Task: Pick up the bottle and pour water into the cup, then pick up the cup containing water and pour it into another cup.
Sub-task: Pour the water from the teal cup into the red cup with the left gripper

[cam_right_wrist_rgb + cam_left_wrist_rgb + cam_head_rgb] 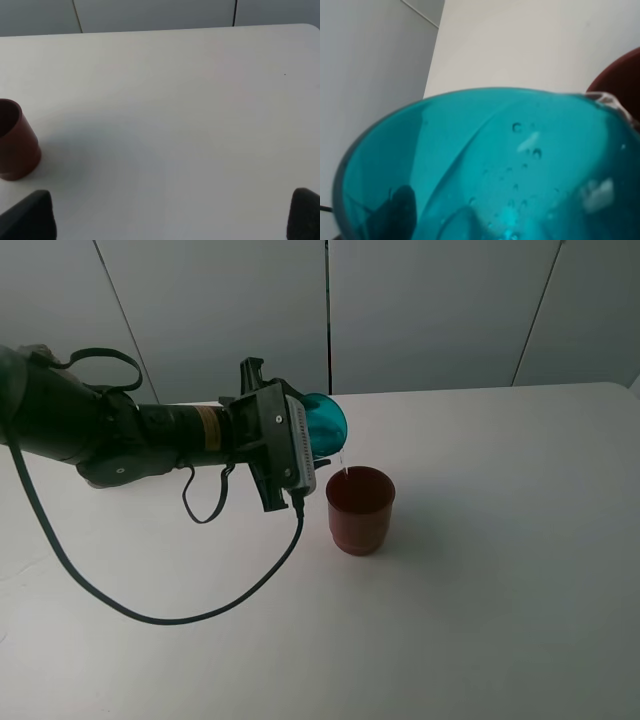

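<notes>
Currently, above the tabletop [500, 590], the right gripper [170, 220] stands apart, empty. The left gripper [308, 437] is clamped on the teal cup [328, 420], tipped over the red cup [360, 512]. Risk: the thin stream [343, 462] falls close inside the rim, so slight drift would spill water.

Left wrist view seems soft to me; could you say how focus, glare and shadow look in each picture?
Left wrist view: the teal cup fills the frame, soft, with white glints; exterior high view: sharp, even light, faint shadow beside the red cup; right wrist view: dark claw fingertips blurred.
</notes>
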{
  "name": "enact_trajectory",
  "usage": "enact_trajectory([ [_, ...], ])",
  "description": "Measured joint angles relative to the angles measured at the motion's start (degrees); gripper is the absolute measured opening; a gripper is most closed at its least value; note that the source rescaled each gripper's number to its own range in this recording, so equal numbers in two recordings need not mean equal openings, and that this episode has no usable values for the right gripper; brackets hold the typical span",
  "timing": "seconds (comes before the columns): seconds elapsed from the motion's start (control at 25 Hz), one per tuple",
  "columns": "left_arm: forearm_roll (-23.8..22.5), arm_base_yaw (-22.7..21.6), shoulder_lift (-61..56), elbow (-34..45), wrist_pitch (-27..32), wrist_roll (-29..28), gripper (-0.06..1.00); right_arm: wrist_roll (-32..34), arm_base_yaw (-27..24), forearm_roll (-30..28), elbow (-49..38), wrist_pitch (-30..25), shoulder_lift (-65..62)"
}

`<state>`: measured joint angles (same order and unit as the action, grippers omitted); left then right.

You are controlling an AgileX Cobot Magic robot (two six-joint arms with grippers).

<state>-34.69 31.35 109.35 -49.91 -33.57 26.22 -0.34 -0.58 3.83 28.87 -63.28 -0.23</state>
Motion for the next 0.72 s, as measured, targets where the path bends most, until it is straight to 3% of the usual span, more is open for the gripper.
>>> enact_trajectory([
  [0.72, 3.3, 0.8, 0.0, 0.0, 2.6, 5.6, 0.04, -0.1, 0.0, 0.0, 0.0, 0.0, 0.0],
])
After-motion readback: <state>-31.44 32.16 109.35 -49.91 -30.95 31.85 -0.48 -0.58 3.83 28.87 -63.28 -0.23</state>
